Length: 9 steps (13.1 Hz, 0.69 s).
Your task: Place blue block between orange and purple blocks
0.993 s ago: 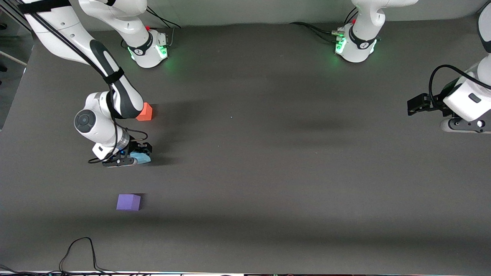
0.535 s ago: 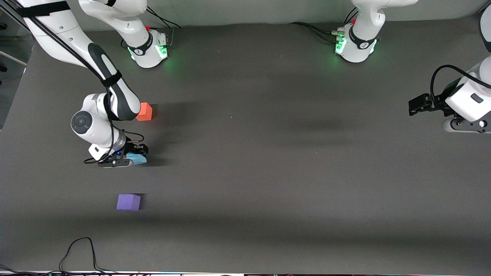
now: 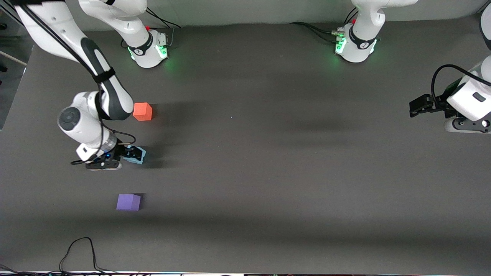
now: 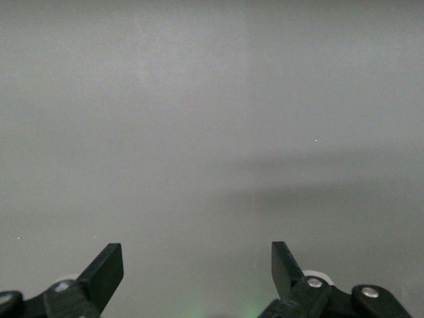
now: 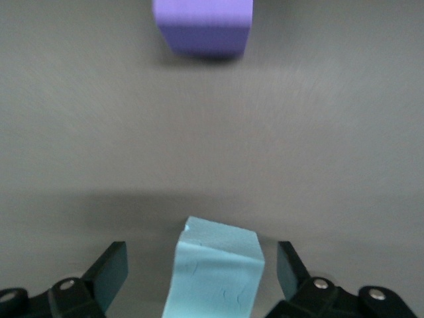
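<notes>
The blue block (image 3: 138, 155) rests on the dark table, in the gap between the orange block (image 3: 142, 111) and the purple block (image 3: 128, 202). My right gripper (image 3: 130, 153) is low over it and open. In the right wrist view the blue block (image 5: 215, 271) stands between the spread fingers (image 5: 109, 271) with a gap on each side, and the purple block (image 5: 202, 23) lies ahead of it. My left gripper (image 3: 415, 107) waits open and empty at the left arm's end of the table, and it shows over bare table in the left wrist view (image 4: 197, 262).
The two arm bases (image 3: 147, 46) (image 3: 355, 44) stand along the table's edge farthest from the front camera. A black cable (image 3: 78, 249) loops at the edge nearest that camera, near the purple block.
My right gripper has opened and let go of the blue block, and its arm has drawn back a little toward the right arm's end. The left arm has barely moved.
</notes>
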{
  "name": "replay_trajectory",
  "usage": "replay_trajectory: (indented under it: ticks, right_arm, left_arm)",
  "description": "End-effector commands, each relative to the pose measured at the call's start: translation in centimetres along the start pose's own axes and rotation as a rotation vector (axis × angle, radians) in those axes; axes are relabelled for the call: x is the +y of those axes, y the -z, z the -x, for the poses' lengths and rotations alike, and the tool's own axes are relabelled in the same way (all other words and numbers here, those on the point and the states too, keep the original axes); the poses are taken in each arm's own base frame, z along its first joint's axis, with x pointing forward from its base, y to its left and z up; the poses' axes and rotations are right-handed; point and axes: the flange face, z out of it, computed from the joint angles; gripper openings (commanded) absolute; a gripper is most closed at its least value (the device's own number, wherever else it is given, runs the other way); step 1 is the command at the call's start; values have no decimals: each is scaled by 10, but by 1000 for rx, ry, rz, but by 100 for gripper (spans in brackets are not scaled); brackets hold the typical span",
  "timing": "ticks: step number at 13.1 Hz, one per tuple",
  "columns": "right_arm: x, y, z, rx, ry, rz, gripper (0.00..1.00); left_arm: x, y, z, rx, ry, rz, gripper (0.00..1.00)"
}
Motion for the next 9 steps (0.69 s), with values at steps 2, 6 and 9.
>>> replay_trajectory:
  ticks: [2, 6, 9]
  right_arm:
    - [-4, 144, -13, 0, 11, -21, 100]
    - [9, 255, -17, 19, 9, -20, 100]
    - [1, 320, -15, 14, 23, -22, 100]
  left_arm:
    - [4, 11, 11, 17, -2, 5, 100]
    - [4, 15, 11, 29, -3, 5, 100]
    - [4, 17, 11, 34, -3, 5, 100]
